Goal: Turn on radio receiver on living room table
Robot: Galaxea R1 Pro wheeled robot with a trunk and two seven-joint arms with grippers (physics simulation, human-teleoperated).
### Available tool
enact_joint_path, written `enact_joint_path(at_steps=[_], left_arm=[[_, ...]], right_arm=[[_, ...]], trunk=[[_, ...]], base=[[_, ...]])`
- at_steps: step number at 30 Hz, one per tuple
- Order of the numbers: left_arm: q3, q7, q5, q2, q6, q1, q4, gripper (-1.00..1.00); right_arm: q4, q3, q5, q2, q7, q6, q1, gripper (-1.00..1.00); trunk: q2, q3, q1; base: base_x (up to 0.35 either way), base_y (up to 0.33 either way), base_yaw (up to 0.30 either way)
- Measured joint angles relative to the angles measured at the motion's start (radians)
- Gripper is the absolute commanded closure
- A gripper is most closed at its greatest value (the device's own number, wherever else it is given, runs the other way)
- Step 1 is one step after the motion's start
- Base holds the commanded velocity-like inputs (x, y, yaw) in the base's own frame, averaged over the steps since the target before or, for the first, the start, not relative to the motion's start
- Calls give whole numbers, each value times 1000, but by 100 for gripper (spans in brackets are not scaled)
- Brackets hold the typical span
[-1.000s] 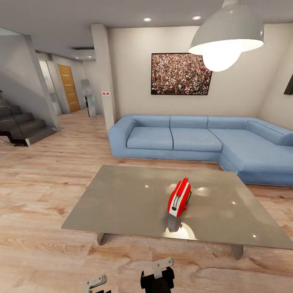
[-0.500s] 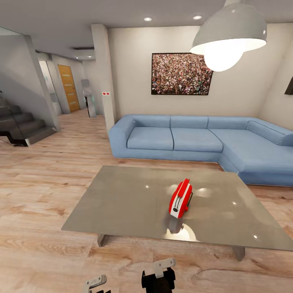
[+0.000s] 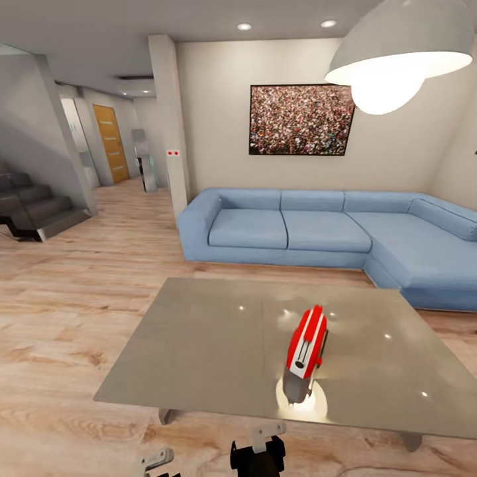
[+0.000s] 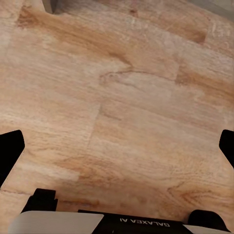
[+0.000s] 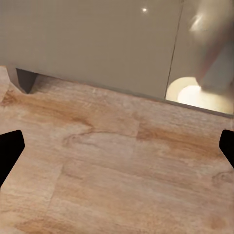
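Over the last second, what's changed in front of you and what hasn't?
The whole head view has shifted: the table and radio receiver now look larger and lower, and the lamp and sofa sit differently, so the camera has moved closer, not the things. Nothing was taken hold of or let go. The radio receiver stands on the same part of the table; the left gripper and right gripper hang low over the floor as before.
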Motion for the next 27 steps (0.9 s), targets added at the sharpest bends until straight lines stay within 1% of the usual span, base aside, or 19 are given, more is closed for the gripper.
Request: enact_joint_path(at_steps=[27], left_arm=[[-1,2,1,-2,0,0,-1,-100]], right_arm=[[0,-1,2,0,0,0,0,-100]], trunk=[[0,0,0]], base=[[6,1,0]])
